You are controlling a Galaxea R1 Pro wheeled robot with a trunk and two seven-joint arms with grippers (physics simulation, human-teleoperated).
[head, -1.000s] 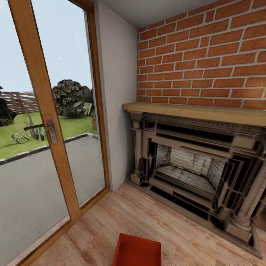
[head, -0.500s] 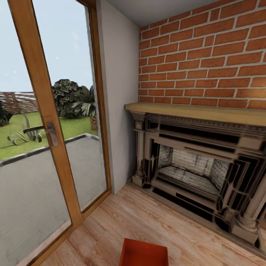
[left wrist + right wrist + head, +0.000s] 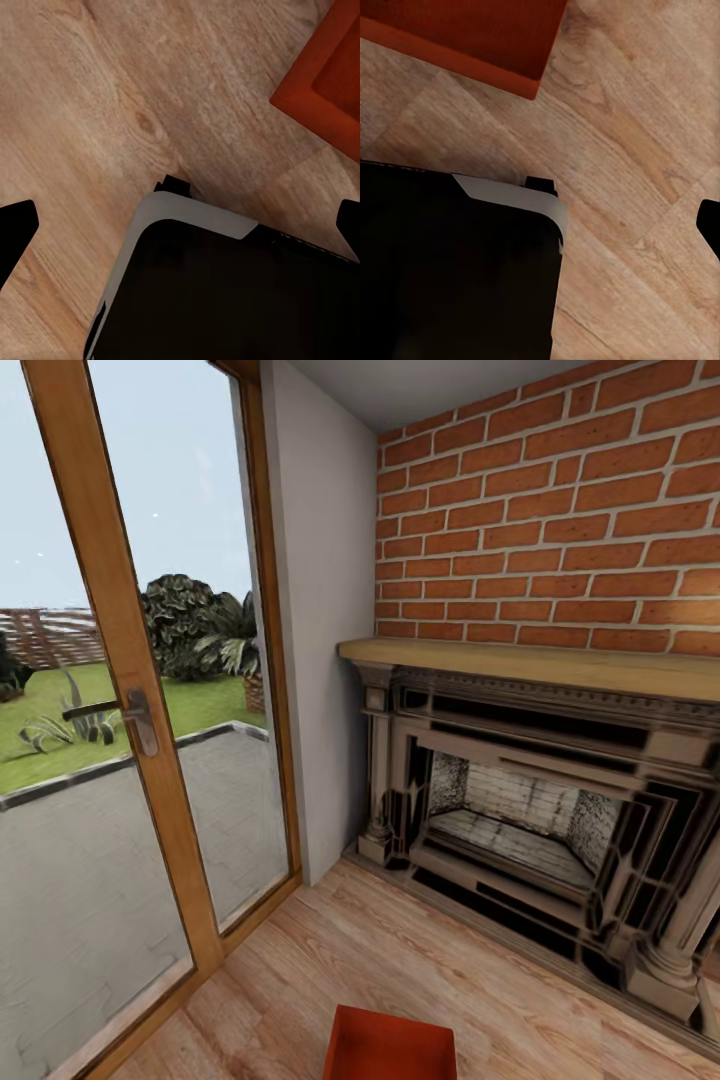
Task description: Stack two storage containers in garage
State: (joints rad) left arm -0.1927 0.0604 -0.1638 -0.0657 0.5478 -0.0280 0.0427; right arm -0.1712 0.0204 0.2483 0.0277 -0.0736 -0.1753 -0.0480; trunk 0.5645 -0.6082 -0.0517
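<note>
One red-orange storage container (image 3: 390, 1046) sits on the light wood plank floor (image 3: 400, 950) of the living room, cut off by the lower edge of the head view. Its corner (image 3: 330, 71) appears in the left wrist view and its side (image 3: 465, 34) in the right wrist view. My left gripper (image 3: 184, 232) hangs open above the planks and my own dark base, apart from the container. My right gripper (image 3: 540, 232) is likewise open over the base, with one black fingertip (image 3: 711, 225) showing. Neither holds anything. The garage is out of view.
A dark ornate fireplace (image 3: 540, 830) under a red brick wall (image 3: 560, 520) stands ahead to the right. A wood-framed glass door (image 3: 130, 720) with a handle fills the left, with a patio and garden beyond. My black, grey-edged base (image 3: 217, 292) is below both wrists.
The head camera shifted a little during the first half second, so the container sits lower and more to the right in view. Since then nothing has moved.
</note>
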